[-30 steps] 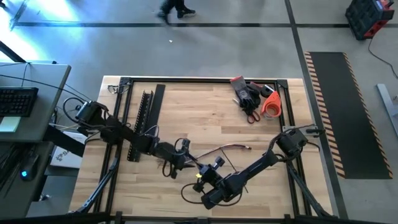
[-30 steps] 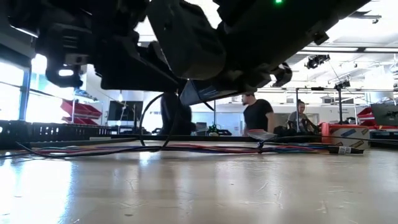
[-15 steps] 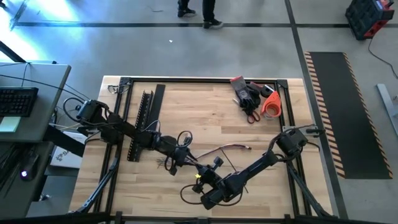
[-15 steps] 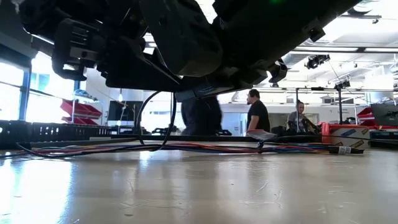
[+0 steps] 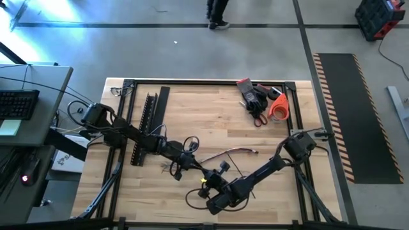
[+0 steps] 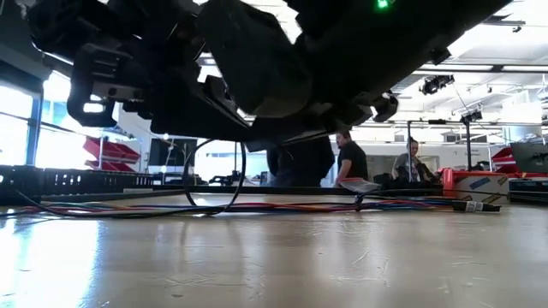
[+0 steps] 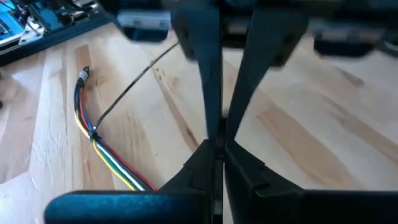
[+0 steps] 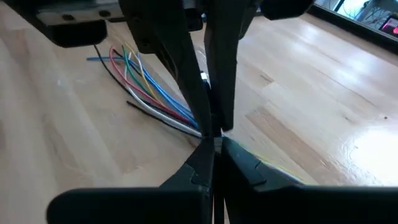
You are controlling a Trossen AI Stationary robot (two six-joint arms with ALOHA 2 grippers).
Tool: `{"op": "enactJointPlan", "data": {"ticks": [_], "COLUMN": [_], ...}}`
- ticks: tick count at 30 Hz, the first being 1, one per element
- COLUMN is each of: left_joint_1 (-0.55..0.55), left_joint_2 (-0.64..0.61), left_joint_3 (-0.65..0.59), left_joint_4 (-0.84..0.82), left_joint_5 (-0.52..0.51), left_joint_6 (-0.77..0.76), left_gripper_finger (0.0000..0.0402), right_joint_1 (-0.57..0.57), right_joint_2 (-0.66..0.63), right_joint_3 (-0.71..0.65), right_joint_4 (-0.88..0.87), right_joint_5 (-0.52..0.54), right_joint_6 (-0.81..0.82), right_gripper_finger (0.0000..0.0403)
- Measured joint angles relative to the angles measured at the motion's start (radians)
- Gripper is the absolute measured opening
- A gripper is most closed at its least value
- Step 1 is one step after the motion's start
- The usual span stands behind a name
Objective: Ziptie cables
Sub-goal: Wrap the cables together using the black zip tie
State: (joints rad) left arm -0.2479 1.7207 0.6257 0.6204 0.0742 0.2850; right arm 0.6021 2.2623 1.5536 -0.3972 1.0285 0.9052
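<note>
The cables (image 5: 238,152) lie flat on the wooden table, a thin bundle of coloured wires (image 7: 93,134) whose loose ends fan out (image 8: 134,74). A thin black tail (image 7: 134,84) sticks out from a tie on the bundle. My left gripper (image 7: 217,148) and my right gripper (image 8: 214,144) meet tip to tip over the bundle's left part (image 5: 198,167), both shut. A thin black loop (image 6: 214,184) hangs beside the left gripper down to the table. My left gripper is shut with its fingertips (image 8: 211,118) right against the right gripper's, slanting down from the table's left. Whether anything sits between them I cannot tell. My right gripper is shut with its fingertips (image 7: 219,115) slanting down from the right, just above the wires (image 8: 186,115). The fingers hide whether it touches the wires.
A black slotted rail (image 5: 148,118) and a flat black strip (image 5: 163,105) lie at the back left. Gloves, scissors and an orange roll (image 5: 278,111) lie at the back right. A metal frame (image 5: 204,82) borders the table. People (image 6: 349,158) stand in the room behind.
My left gripper has turned a little at the wrist while staying close to the right gripper. The thin black loop beside it has swung with it and now hangs wider.
</note>
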Motion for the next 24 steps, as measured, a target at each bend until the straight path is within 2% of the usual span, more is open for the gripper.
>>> {"op": "enactJointPlan", "data": {"ticks": [12,17,24], "left_joint_1": [0.048,0.049,0.049], "left_joint_2": [0.000,0.000,0.000], "left_joint_3": [-0.006,-0.006,-0.007], "left_joint_4": [-0.077,-0.102,-0.123], "left_joint_5": [0.005,0.009,0.023], "left_joint_6": [0.034,0.034,0.034], "left_gripper_finger": [0.0002,0.0001,0.0001], "right_joint_1": [0.136,0.200,0.287], "right_joint_2": [-0.006,-0.007,-0.007], "right_joint_3": [0.003,0.003,0.003], "right_joint_4": [-0.140,-0.211,-0.298], "right_joint_5": [-0.055,-0.141,-0.313], "right_joint_6": [0.323,0.466,0.681], "right_gripper_finger": [0.0000,0.0000,0.0000]}}
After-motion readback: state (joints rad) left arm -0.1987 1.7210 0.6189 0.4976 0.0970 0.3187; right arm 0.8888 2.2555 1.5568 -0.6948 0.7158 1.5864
